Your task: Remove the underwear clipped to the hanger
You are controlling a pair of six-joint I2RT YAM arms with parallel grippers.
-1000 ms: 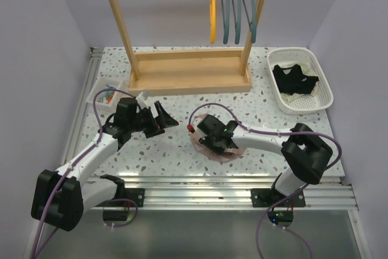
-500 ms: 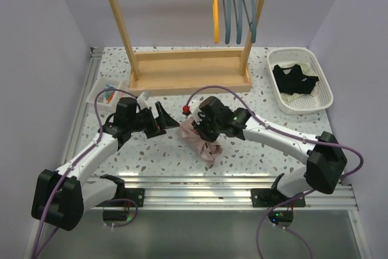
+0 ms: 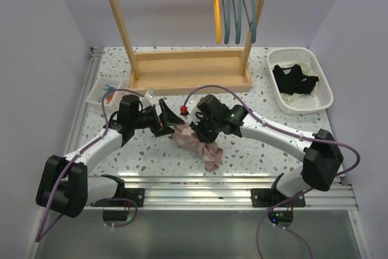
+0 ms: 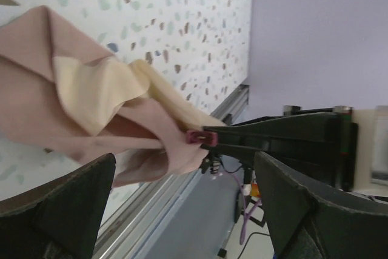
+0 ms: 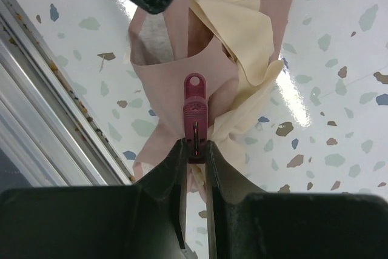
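The dusty pink underwear (image 3: 200, 145) with pale trim hangs bunched above the table from a maroon clip (image 5: 194, 113). My right gripper (image 3: 194, 128) is shut on that clip (image 5: 194, 144). The gripper's own red cap (image 3: 182, 111) shows just left of it. My left gripper (image 3: 169, 122) is wide open and empty, right beside the cloth's left side. In the left wrist view the cloth (image 4: 42, 107) and the clip (image 4: 198, 137) lie ahead of its spread fingers (image 4: 60, 216). The black underwear (image 3: 295, 78) lies in the white basket (image 3: 326, 83).
A wooden rack (image 3: 188, 71) stands at the back, with yellow and teal hangers (image 3: 233, 4) on it. A small tray of bits (image 3: 107, 94) sits at the left. A pale cloth (image 3: 292, 97) lies under the black garment. A metal rail (image 3: 230, 181) runs along the near edge.
My right gripper has lifted the pink underwear off the table by the clip and carried it left. My left gripper has moved right, up to the cloth.
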